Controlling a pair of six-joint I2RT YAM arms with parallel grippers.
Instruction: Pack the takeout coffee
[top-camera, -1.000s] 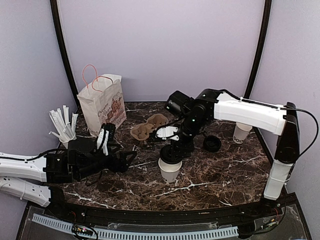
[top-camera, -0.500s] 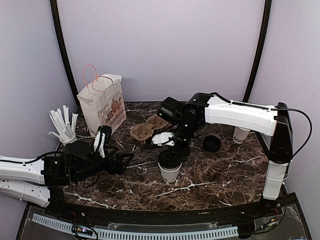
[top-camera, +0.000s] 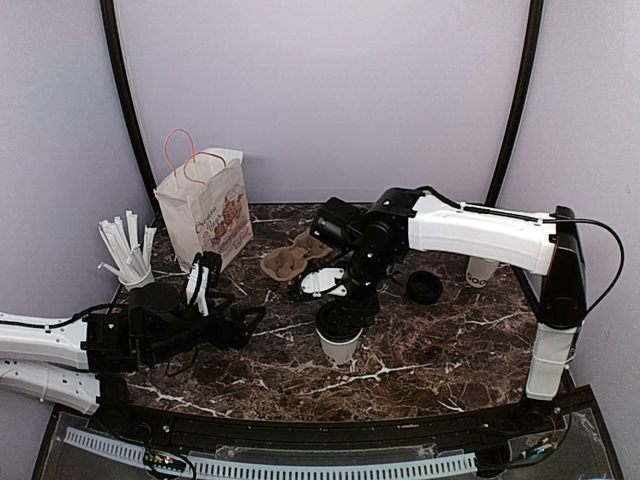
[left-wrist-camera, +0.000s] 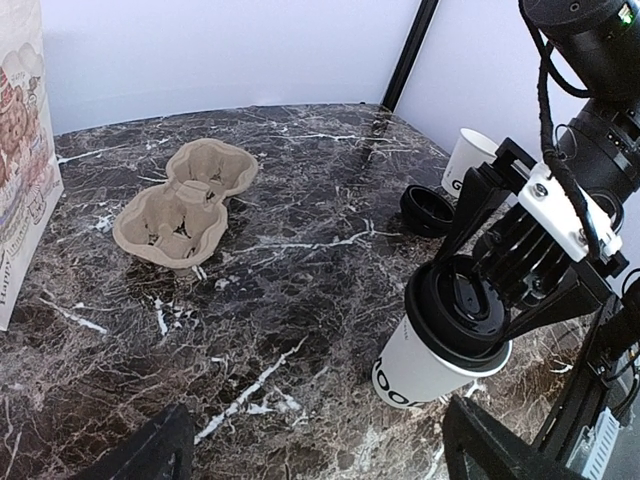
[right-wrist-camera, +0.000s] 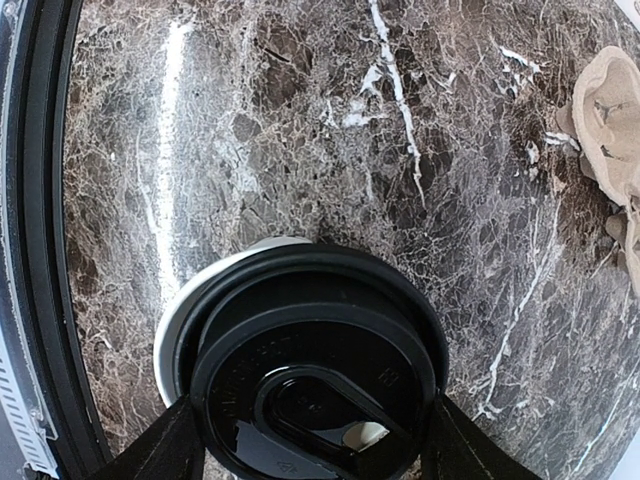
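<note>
The takeout coffee is a white paper cup (top-camera: 340, 346) standing near the table's middle, also seen in the left wrist view (left-wrist-camera: 418, 362). A black lid (right-wrist-camera: 315, 375) sits on its top, slightly askew, with a strip of the white rim (right-wrist-camera: 172, 325) showing on one side. My right gripper (top-camera: 344, 306) comes down from above, shut on the lid (left-wrist-camera: 462, 308), one finger (right-wrist-camera: 165, 450) on each side. My left gripper (top-camera: 246, 322) hovers well above the table, left of the cup, open and holding nothing; its fingers (left-wrist-camera: 500, 445) frame bare table.
A white paper bag (top-camera: 205, 210) with pink handles stands back left. A cardboard cup carrier (top-camera: 297, 253) lies behind the cup. A spare black lid (top-camera: 424, 287) and a second white cup (top-camera: 484, 268) sit to the right. A cup of wrapped straws (top-camera: 128, 255) stands far left.
My right arm has swung a little to the left, the gripper still over the cup with the lid. My left arm has drawn back slightly to the left.
</note>
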